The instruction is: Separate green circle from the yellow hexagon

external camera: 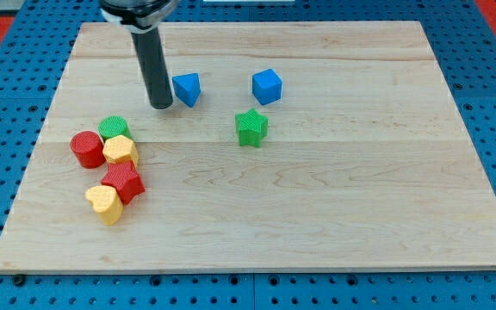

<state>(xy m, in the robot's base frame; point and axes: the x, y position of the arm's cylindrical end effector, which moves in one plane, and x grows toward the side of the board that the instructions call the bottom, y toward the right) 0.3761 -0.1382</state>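
Note:
The green circle (pixel 113 128) sits at the view's left, touching the yellow hexagon (pixel 120 151) just below it. A red circle (pixel 86 148) touches both on their left. My tip (pixel 161 105) stands above and to the right of the green circle, apart from it, and just left of a blue triangle (pixel 187 88).
A red block (pixel 125 182) and a yellow heart-like block (pixel 103 203) lie below the yellow hexagon. A blue cube (pixel 266 85) and a green star (pixel 251 127) sit near the middle. The wooden board (pixel 317 215) lies on a blue pegboard.

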